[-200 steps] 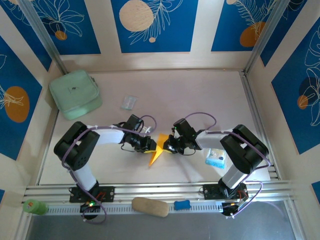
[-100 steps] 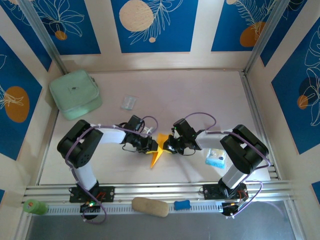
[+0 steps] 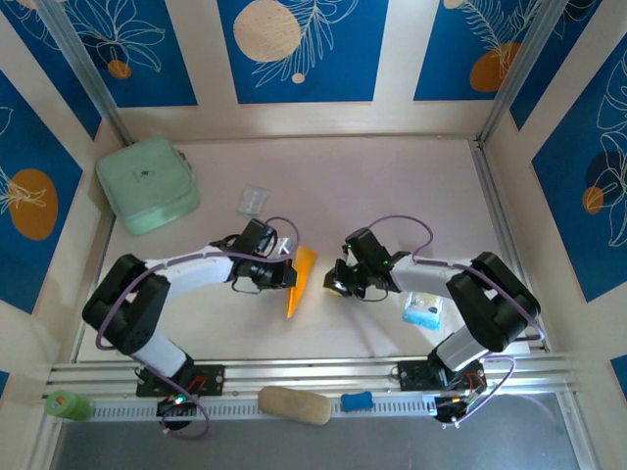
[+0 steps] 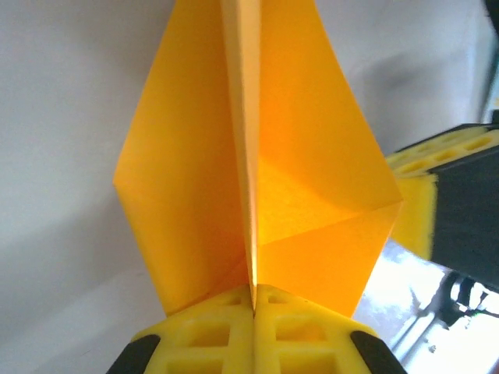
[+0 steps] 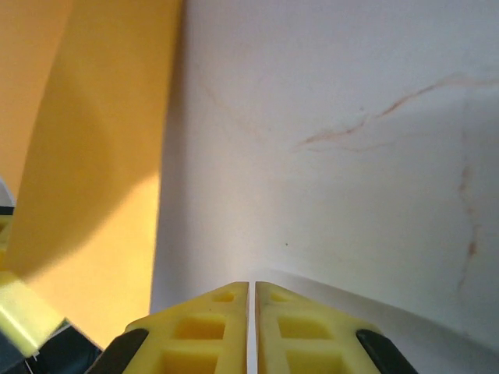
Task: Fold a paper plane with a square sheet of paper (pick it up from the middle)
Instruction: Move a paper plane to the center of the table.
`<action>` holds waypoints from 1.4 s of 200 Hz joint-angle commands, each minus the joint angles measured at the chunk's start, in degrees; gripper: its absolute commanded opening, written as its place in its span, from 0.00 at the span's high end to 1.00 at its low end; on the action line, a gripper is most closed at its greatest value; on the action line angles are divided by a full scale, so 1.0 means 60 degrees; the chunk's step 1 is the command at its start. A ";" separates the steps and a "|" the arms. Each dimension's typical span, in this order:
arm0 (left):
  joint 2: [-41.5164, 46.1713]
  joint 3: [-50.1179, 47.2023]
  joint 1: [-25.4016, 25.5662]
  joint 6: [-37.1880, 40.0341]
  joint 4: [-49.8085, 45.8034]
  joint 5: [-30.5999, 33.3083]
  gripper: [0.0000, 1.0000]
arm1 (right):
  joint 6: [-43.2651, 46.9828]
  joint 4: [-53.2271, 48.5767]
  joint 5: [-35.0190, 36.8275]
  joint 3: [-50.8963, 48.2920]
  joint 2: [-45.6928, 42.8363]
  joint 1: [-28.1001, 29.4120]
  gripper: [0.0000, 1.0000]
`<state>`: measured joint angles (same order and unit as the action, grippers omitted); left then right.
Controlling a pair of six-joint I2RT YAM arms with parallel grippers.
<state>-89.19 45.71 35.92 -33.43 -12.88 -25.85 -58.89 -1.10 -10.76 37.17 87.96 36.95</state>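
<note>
The square sheet of paper (image 3: 297, 294) is orange-yellow and folded into a slim pointed shape, lying mid-table with its tip toward the near edge. In the left wrist view the paper (image 4: 195, 179) shows a centre crease with two wings spreading to either side. My left gripper (image 3: 290, 275) is shut on that centre crease, which sits pinched between its yellow fingertips (image 4: 210, 327). My right gripper (image 3: 337, 284) is a short way to the right of the paper, slightly open with nothing in it. In the right wrist view the paper (image 5: 86, 156) lies to the left, apart from the slightly open gripper (image 5: 252, 290).
A mint-green pouch (image 3: 147, 183) sits at the back left and a clear wrapper (image 3: 253, 201) lies behind the left gripper. A blue-and-white packet (image 3: 423, 309) rests by the right arm. A tan oval lump (image 3: 294, 404) and a small blue piece (image 3: 358, 400) lie on the front rail.
My left gripper has closed fully on the paper's crease and drawn it a little left. The paper now looks narrower and is apart from the right gripper, which was touching it.
</note>
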 commanded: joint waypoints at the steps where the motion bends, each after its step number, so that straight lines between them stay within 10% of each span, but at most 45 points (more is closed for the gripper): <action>1: 0.0172 0.0282 0.0075 0.0404 -0.1247 0.1423 1.00 | 0.0235 -0.0461 0.0091 0.0382 -0.0108 -0.0064 0.90; 280: -0.0369 0.0179 0.0072 0.0313 -0.1026 0.0995 0.90 | 0.0274 -0.0703 0.0073 0.0909 0.0309 -0.0135 0.90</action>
<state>-91.09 46.52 35.92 -32.47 -18.90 -18.85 -58.06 -3.97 -10.44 41.69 90.19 36.18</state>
